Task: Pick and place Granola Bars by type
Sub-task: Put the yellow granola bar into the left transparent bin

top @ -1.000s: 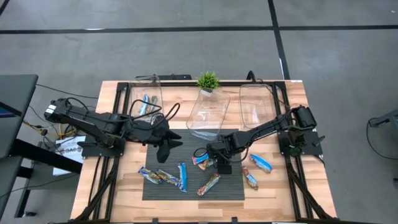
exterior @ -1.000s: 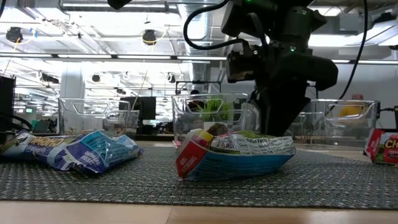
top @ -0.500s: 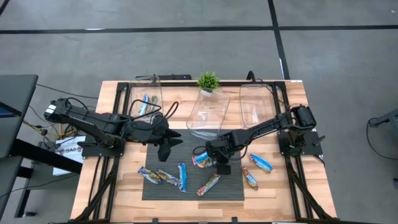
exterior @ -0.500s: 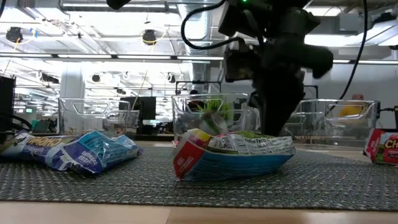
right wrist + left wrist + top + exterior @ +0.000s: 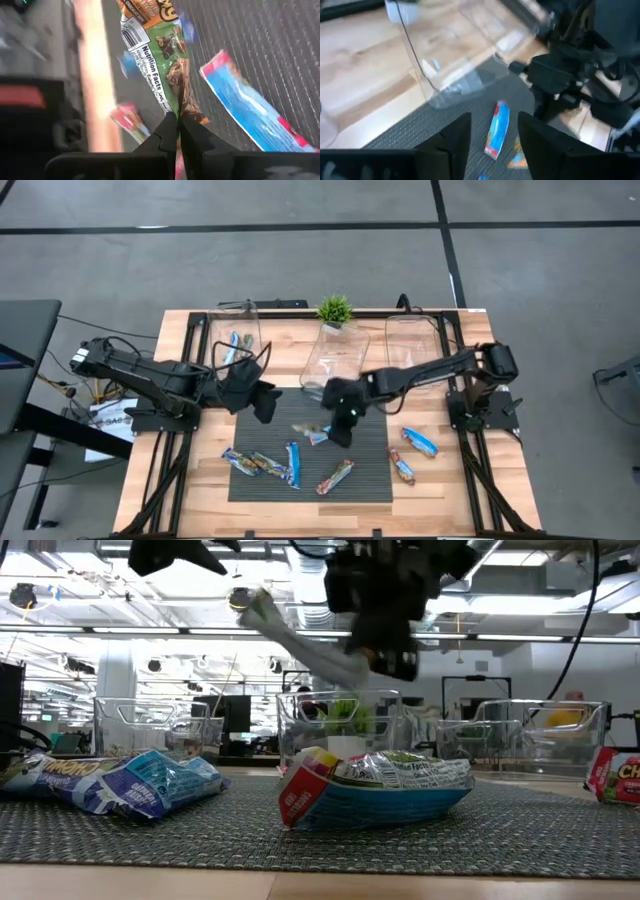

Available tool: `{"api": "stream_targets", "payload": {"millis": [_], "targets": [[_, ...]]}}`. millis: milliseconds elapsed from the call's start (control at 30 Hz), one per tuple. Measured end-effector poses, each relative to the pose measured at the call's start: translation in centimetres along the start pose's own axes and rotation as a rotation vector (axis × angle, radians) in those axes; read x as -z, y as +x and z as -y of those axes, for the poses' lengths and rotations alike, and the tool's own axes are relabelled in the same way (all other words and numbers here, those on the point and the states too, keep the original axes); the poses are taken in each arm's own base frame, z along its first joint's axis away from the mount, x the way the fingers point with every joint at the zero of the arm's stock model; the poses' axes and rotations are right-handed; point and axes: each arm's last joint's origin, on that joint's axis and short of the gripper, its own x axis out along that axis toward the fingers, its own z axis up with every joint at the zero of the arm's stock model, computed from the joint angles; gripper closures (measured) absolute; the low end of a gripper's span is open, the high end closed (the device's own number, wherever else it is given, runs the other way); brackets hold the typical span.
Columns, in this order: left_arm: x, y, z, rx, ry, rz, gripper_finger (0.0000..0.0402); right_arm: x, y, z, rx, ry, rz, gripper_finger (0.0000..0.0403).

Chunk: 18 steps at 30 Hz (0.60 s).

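Note:
My right gripper (image 5: 340, 423) (image 5: 385, 658) is above the dark mat and shut on a brown-and-green granola bar (image 5: 160, 55) (image 5: 300, 640). My left gripper (image 5: 262, 402) (image 5: 492, 142) hovers open over the mat's far left part, touching nothing. A blue bar with a red end (image 5: 312, 432) (image 5: 497, 127) lies flat on the mat between the two grippers. More bars lie flat on the mat: a multicoloured one (image 5: 252, 463), a blue one (image 5: 293, 463) and an orange-brown one (image 5: 337, 475); two more lie on the bare wood to the right (image 5: 402, 470) (image 5: 420, 442). Bars also lie in the left tub (image 5: 235, 345). My right gripper pinches the brown-and-green bar's crimped end (image 5: 187, 107) between its two fingertips (image 5: 167, 135). The fingers come from above. The bar is lifted clear of the mat and slants away from the fingers toward the left arm in the low view (image 5: 265, 612).
Three clear plastic tubs stand along the far side: left (image 5: 222, 330), middle (image 5: 335, 365) and right (image 5: 412, 350). A small green plant (image 5: 335, 309) stands behind the middle tub. The dark mat (image 5: 375, 490) covers the near centre; bare wood (image 5: 200, 490) surrounds it.
My right gripper has risen from the mat and swung toward the table's left side, carrying the brown-and-green bar up clear of the mat. The blue bar beside it has stayed on the mat. My left gripper has drawn back a little toward the far edge.

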Motion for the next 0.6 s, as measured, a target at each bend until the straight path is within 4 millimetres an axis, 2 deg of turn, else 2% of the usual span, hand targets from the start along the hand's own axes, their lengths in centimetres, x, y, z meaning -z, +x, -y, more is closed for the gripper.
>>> {"api": "stream_targets", "payload": {"millis": [300,600], "targets": [[-0.7,0.1,-0.3,-0.061,-0.12,0.124,0.0177,-3.6,-4.8,1.1,-0.103,0.173,0.261,0.0403],[-1.8,0.0,0.6,0.001,-0.209,0.26,0.0168,-6.2,-8.2,3.1,-0.228,0.242,0.428,0.0403]]}}
